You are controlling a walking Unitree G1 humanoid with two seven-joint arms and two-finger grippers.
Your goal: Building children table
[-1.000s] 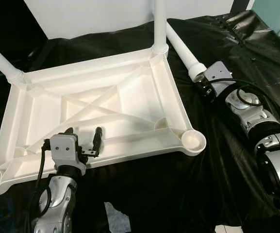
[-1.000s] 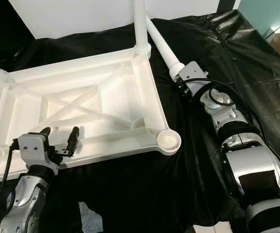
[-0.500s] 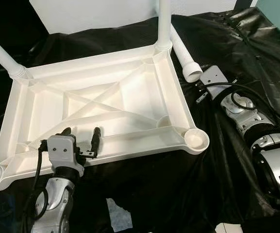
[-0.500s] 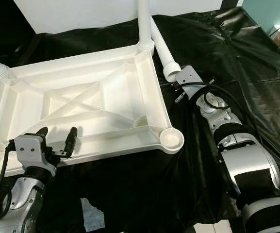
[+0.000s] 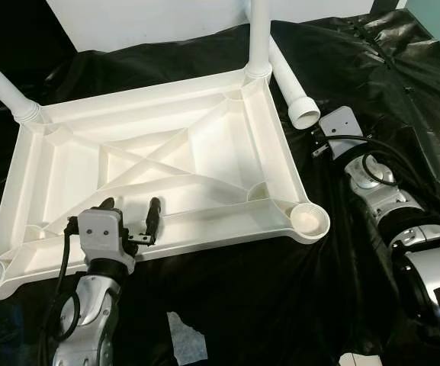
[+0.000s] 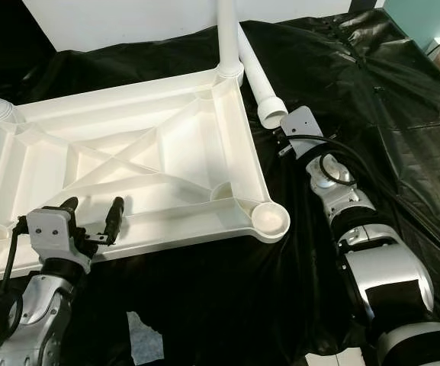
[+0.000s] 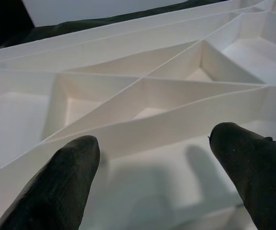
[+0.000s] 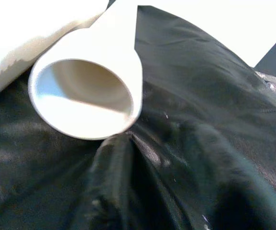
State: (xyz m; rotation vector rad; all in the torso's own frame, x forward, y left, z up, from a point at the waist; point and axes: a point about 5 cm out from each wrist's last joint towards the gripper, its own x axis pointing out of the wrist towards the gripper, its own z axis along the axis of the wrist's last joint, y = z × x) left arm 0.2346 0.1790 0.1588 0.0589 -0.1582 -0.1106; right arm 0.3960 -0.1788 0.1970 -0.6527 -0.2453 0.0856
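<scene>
Now your left gripper [image 5: 130, 213] hovers released over the near rim of the upturned white tabletop [image 5: 204, 152] on the black sheet [image 5: 281, 305]; your right gripper [image 5: 316, 143] sits just beside the loose leg [image 5: 288, 88], fingers I cannot tell.

Table legs [image 5: 259, 30] cropped by frame
</scene>
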